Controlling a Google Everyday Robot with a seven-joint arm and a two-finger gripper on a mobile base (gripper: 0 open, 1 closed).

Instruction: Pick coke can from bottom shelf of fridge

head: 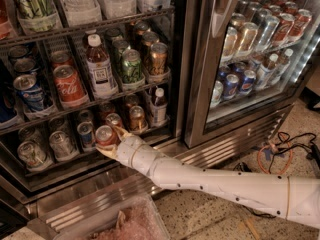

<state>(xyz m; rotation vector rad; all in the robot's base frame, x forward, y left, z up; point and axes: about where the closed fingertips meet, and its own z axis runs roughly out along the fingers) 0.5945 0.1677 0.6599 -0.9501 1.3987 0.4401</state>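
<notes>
Shop-like drinks area, glass-door fridge [193,84], stocked racks [100,26], gripper [109,141] clasping coke can [104,133], bottom shelf [70,166]

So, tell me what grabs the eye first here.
A long white segmented robot arm reaches from the lower right into the open stainless steel drinks fridge. Its gripper is at a small red aluminium drink can at the front of the lowest dark wire rack.

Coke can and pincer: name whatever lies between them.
Nothing. In the camera view the pincer is right at the coke can on the bottom shelf, with no other can between.
</notes>
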